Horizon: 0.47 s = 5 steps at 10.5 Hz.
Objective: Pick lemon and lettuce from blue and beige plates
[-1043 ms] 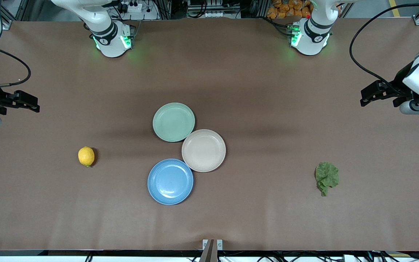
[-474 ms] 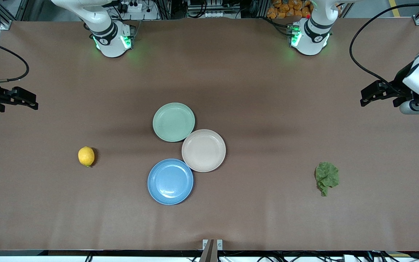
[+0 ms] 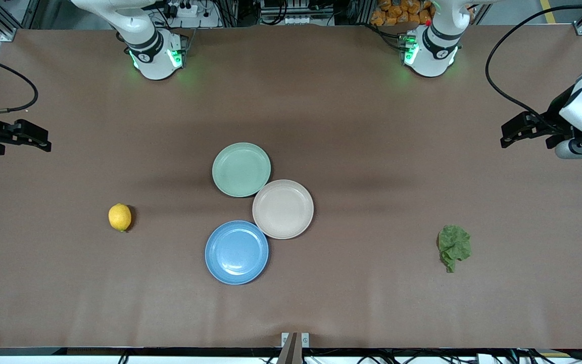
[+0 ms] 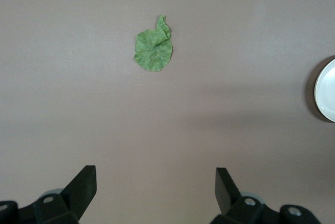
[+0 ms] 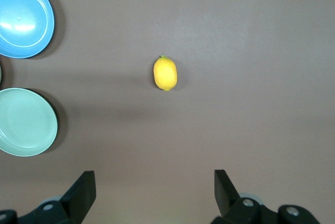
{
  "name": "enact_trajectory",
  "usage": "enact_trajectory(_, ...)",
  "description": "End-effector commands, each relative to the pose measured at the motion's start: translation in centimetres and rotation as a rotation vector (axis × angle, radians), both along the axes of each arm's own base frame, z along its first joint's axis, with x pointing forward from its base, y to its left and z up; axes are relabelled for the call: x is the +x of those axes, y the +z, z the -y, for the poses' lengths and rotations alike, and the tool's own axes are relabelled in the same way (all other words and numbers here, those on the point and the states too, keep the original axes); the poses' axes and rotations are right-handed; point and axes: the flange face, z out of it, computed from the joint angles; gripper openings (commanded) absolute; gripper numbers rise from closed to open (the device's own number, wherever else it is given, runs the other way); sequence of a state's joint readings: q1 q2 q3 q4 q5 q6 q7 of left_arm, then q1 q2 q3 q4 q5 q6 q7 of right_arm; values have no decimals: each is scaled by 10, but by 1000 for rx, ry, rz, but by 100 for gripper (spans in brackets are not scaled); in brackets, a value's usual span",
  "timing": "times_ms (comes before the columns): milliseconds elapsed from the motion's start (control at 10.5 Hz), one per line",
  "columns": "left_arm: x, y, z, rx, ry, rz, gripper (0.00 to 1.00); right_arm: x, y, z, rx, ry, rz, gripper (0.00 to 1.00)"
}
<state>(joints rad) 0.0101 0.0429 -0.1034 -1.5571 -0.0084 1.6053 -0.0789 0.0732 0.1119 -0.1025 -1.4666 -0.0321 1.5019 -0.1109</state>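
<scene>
The lemon (image 3: 119,217) (image 5: 165,73) lies on the bare table toward the right arm's end, apart from the plates. Toward the left arm's end, the lettuce (image 3: 454,246) (image 4: 153,50) also lies on the table. The blue plate (image 3: 236,252) and the beige plate (image 3: 283,209) sit empty and touching in the middle, the blue one nearer the front camera. My right gripper (image 3: 43,143) (image 5: 155,182) hangs open and empty over its end of the table. My left gripper (image 3: 507,136) (image 4: 156,182) hangs open and empty over the other end.
An empty mint-green plate (image 3: 241,169) touches the beige plate on the side toward the robots' bases. The brown table surface (image 3: 372,303) runs wide around the plates. Cables hang by both arms at the table's ends.
My right gripper has drifted slightly toward the table's end and the robots' side. The left arm, plates, lemon and lettuce have not moved.
</scene>
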Motion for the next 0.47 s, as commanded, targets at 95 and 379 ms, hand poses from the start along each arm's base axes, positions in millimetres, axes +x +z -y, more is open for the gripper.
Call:
enact_trajectory(95,-1,4,1,13,-14,-2,100,-7,1,4,34,-16,12,100)
enact_trajectory(379,0,3,0,7,-4,-5,100,-7,1,3,48,-18,12,100)
